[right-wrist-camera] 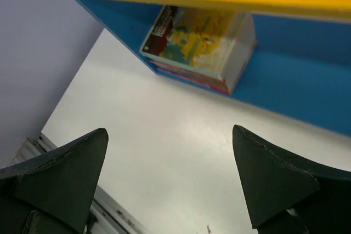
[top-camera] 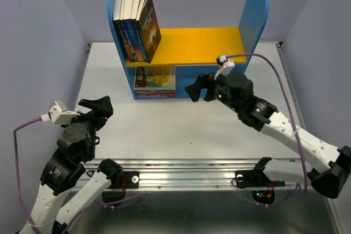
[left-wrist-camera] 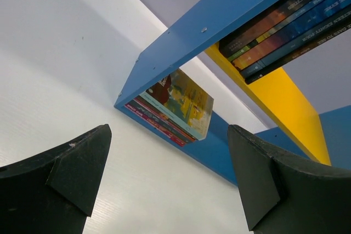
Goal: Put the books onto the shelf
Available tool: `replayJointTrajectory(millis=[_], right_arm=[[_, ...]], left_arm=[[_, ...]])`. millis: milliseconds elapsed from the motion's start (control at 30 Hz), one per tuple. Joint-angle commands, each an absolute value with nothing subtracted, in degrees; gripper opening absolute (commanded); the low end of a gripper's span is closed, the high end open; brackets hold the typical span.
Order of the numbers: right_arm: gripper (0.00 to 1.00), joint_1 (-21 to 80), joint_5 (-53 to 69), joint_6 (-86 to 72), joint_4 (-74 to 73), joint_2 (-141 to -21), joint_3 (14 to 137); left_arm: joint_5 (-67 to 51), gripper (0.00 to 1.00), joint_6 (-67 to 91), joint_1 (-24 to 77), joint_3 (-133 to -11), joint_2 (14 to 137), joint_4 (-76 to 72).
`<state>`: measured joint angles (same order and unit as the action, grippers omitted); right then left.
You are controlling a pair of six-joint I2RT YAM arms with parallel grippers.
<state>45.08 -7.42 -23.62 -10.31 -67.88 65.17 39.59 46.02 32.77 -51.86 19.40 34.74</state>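
Right now neither arm carries anything. My left gripper (top-camera: 97, 107) hangs over the left part of the table (top-camera: 164, 130), well apart from the shelf (top-camera: 255, 15). Its jaws are spread wide and its wrist view shows only table and shelf between the fingers (left-wrist-camera: 71, 173). My right gripper (top-camera: 198, 89) hangs in front of the shelf's lower compartment, just to the right of the stack (top-camera: 154, 79). It is spread just as wide and grasps nothing; through its wrist camera I see white table between the two pads.

The books are on the shelf in two groups. One row (top-camera: 137, 26) stands on the yellow board (top-camera: 203, 45) at its left end, pressed against the left blue panel. The outermost book, with a dark cover, tilts left onto its neighbours. The stack lies flat in the lower compartment at its left end, with a yellow-and-teal cover on top. The rest of the yellow board, out to the right panel, is bare.
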Motion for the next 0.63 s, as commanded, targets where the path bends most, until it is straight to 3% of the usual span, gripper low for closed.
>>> replayJointTrajectory(millis=[0,267,600], right_arm=[[1.0,45.1,-16.3,-34.4,-10.2,-56.3,54.0],[1.0,45.1,-26.5,-43.5,-24.8,-44.1,42.6],[1.0,45.1,-27.6,-46.4,-26.1,-41.1,38.1]], left_arm=[[38.0,0.99,47.3,32.7,-50.7,22.5,35.9],[36.9,0.99,52.8,32.7,-49.0,25.7,39.6],[36.2,0.99,54.8,32.7,-47.3,24.5,40.6]])
